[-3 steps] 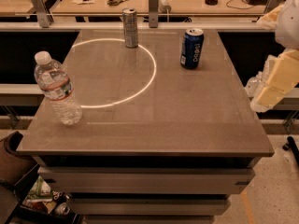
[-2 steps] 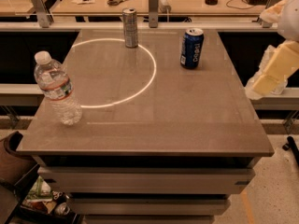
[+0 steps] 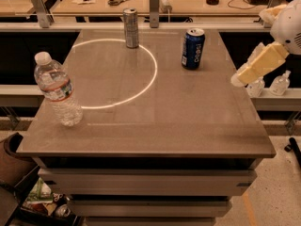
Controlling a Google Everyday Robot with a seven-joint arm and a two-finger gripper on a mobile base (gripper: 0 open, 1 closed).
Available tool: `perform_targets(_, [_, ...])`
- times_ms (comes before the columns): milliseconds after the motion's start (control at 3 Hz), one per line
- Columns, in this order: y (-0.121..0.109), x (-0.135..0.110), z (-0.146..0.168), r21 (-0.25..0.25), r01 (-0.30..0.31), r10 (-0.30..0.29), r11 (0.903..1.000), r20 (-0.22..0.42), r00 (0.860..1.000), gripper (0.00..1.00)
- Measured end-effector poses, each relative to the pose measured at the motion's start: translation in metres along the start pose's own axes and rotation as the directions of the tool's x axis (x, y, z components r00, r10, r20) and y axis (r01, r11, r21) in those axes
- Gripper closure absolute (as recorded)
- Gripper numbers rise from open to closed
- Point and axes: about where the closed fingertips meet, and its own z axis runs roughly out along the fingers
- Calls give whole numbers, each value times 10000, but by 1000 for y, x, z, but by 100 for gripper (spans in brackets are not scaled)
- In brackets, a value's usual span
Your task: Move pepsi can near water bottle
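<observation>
End effector (image 3: 241, 76) (grip state unclear) hovers apart from upright dark-blue pepsi can (image 3: 193, 49).

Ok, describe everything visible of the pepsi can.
The pepsi can is short, dark blue metal with white lettering and a silver top. It stands upright on the table, toward the far right side as the camera sees it, outside the light ring, touching only the tabletop. The gripper hangs by the table's right edge, apart from the can.
</observation>
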Motion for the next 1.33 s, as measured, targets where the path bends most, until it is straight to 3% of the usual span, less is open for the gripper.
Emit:
perform_targets(333, [-17,2,27,378,-527,477,9979,1229,9913,0])
perform_targets(667, [-28,-5,54,387,-961,850,9946,2261,9704,0])
perform_targets(1000, [-36,-11,76,181,-1431,1313,9895,2984,9454,0])
perform_targets(1333, [-44,-18,97,-382,-2078,2077,9774,3545,9117,0])
